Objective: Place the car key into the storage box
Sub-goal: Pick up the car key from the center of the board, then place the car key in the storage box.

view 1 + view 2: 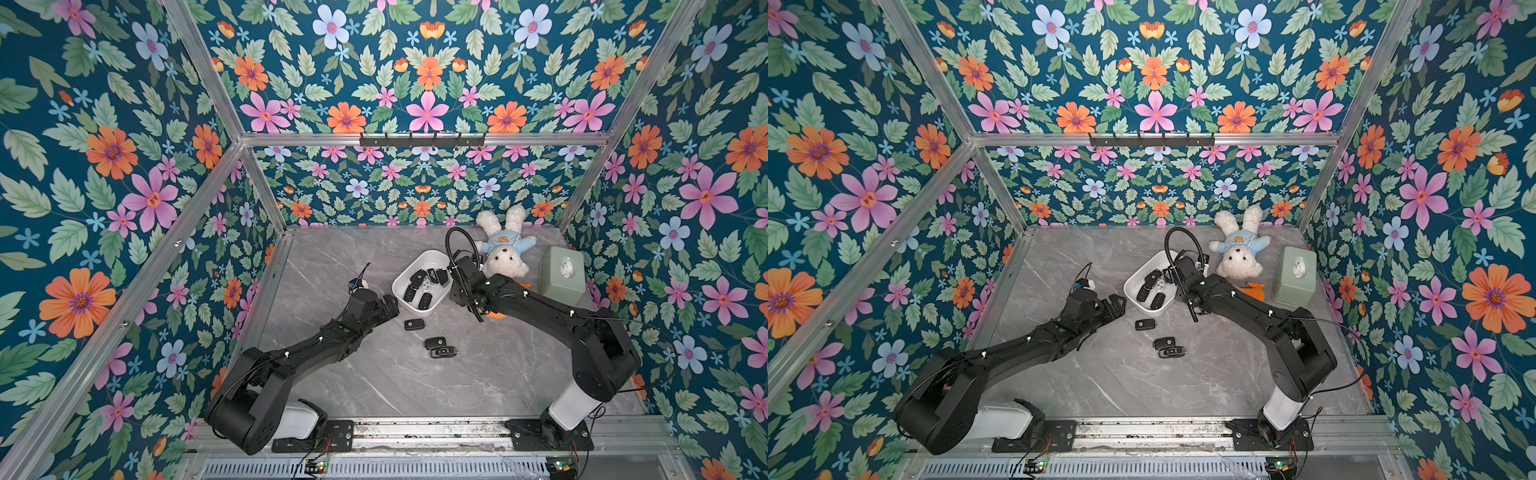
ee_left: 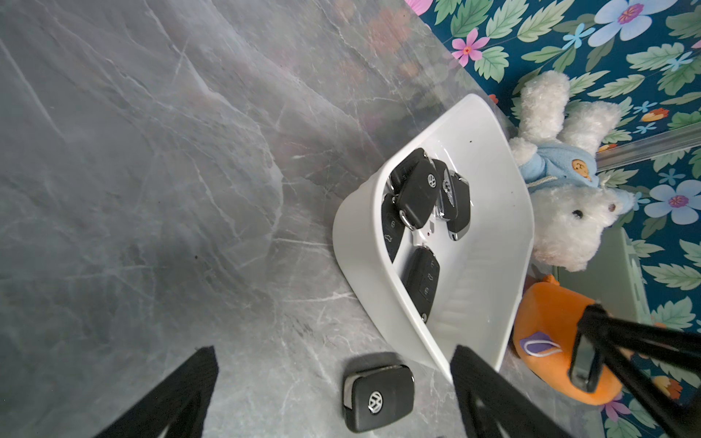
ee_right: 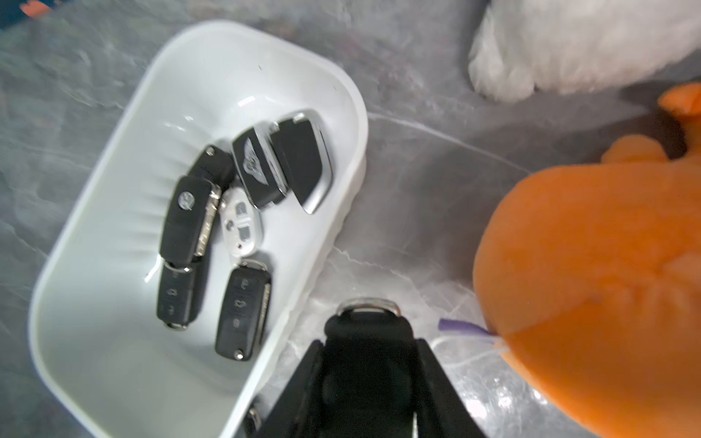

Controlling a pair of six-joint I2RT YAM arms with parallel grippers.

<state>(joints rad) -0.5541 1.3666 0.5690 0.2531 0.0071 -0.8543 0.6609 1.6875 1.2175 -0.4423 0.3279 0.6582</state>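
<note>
1. The storage box (image 3: pixel 242 27) is coloured plain white.
2. The car keys (image 3: pixel 182 218) are finished black (one white).
3. The tabletop (image 1: pixel 374 386) is veined grey.
4. The walls (image 1: pixel 428 62) are printed with flowers on teal.

The storage box (image 1: pixel 419 260) was a low white tub with round corners. It sat flat on the grey table (image 1: pixel 374 374) with its open side up. Inside it lay a little heap of keys (image 3: pixel 242 307): six black ones and one small white key (image 3: pixel 241 223), some lying on top of others. One more black car key (image 3: pixel 366 326), with a silver ring at its end, was pinched tight in the right gripper (image 3: pixel 370 341), just outside the box's long wall. Three more black keys lay on the table outside the box. A lone key (image 1: pixel 414 324) was just beside its near corner. A pair of keys (image 1: pixel 435 343) was a bit farther off, and these two touched each other.
</note>
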